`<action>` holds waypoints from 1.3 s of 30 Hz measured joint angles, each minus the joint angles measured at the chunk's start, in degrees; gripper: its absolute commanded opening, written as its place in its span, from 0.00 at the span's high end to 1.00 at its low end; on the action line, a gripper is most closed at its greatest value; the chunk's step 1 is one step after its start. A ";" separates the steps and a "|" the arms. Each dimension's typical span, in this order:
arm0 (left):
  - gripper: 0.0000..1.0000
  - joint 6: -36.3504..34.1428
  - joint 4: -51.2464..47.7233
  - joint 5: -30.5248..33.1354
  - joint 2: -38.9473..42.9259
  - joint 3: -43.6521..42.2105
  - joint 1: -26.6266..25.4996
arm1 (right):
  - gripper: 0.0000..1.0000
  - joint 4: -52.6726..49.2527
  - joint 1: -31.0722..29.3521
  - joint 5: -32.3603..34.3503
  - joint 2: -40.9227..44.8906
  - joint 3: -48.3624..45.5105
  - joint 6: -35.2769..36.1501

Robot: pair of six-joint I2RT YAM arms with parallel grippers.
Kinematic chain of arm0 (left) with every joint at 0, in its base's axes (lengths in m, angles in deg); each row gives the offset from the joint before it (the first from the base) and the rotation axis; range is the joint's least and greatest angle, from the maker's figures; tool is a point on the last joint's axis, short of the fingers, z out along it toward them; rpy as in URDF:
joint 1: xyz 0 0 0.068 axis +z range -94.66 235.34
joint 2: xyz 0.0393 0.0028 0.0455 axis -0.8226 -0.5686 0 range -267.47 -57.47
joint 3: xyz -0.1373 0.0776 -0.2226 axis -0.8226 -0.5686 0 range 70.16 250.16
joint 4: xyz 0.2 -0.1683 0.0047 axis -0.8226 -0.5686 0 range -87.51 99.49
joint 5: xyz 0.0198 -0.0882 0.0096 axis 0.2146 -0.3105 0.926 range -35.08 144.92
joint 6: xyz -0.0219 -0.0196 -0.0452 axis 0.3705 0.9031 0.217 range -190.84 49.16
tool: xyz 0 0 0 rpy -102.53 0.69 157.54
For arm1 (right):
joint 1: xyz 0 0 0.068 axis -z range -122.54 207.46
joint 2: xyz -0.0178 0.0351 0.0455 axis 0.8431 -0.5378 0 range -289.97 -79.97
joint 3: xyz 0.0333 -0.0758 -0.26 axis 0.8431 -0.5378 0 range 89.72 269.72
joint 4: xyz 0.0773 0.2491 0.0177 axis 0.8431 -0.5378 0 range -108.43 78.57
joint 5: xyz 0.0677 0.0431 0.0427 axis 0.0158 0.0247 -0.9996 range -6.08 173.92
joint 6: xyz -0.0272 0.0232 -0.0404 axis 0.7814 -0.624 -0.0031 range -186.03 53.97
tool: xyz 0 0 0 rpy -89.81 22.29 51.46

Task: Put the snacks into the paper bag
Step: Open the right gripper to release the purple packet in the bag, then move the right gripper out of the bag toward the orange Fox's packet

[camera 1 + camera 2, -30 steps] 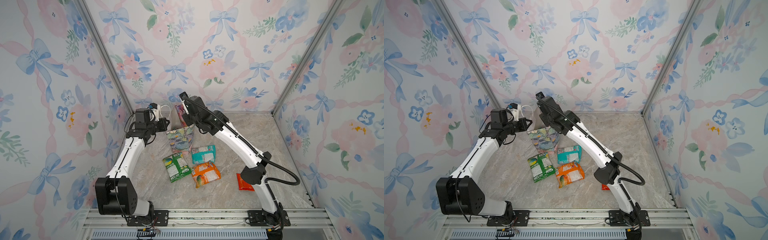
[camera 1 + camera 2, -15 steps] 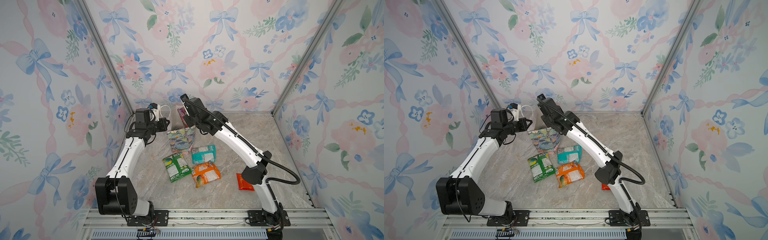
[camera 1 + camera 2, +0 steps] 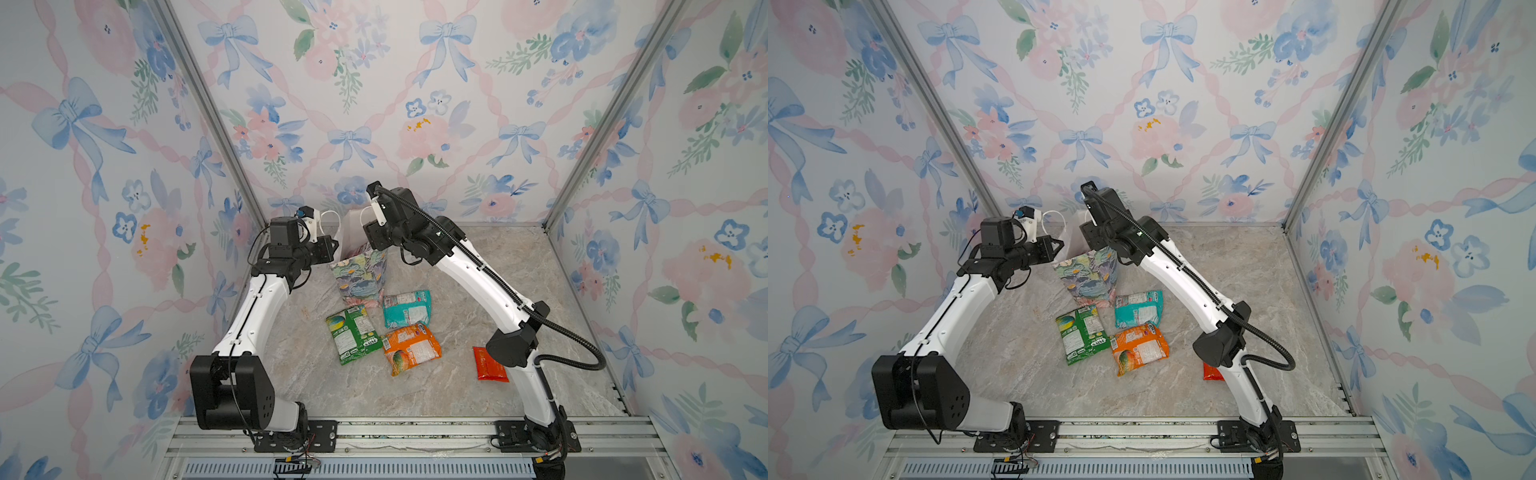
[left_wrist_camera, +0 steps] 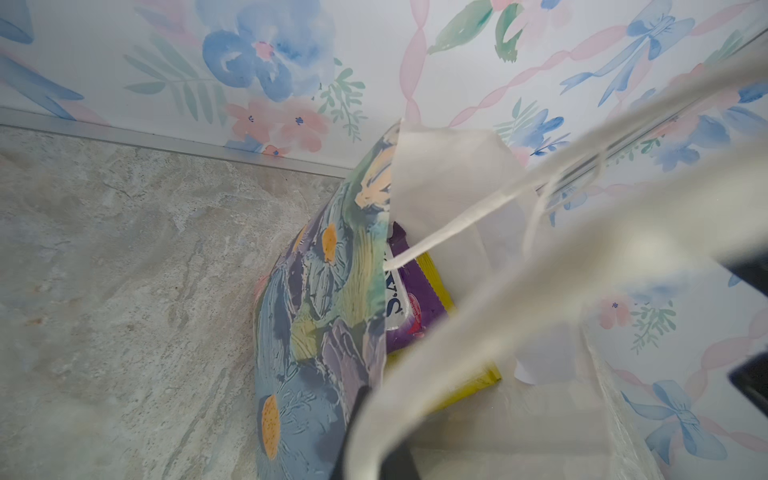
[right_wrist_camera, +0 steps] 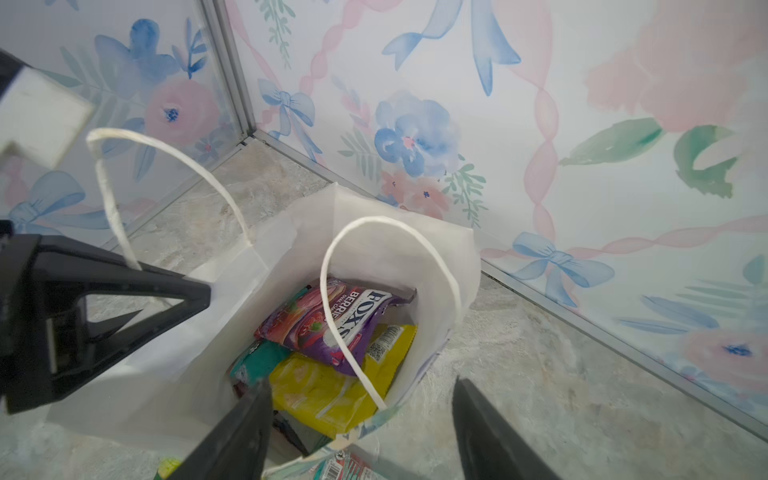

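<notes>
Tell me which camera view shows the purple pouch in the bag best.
The right wrist view: it looks down into the open bag, so the purple pouch and its FOX'S label show plainly. The left wrist view shows only a strip behind the bag's wall. In both top views it cannot be made out.

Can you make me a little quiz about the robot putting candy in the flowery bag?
1. How many pouches lie on the table outside the bag?
2. True or false: the right tool is gripping a pouch.
3. Which pouch lies on top inside the bag? A purple B brown C grey
Key: 1. Four: green, teal, orange, red. 2. False, it is open and empty. 3. A.
</notes>
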 measured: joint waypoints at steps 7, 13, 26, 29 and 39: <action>1.00 0.00 0.02 0.00 0.00 0.00 0.00 | 0.00 6.86 0.11 -7.61 12.76 -14.56 -3.19; 1.00 0.00 0.00 -0.02 0.00 0.00 0.00 | 0.03 14.75 3.04 -11.41 27.71 -34.34 -7.63; 1.00 0.00 0.00 -0.02 0.00 0.00 0.00 | 0.08 19.58 12.68 -17.68 46.29 -79.21 -23.28; 1.00 0.00 0.00 -0.02 0.00 0.00 0.00 | 0.15 19.71 12.61 -19.47 48.52 -85.61 -26.49; 1.00 0.00 0.00 -0.02 0.00 0.00 0.00 | 0.30 22.71 10.03 -22.51 49.37 -97.04 -33.48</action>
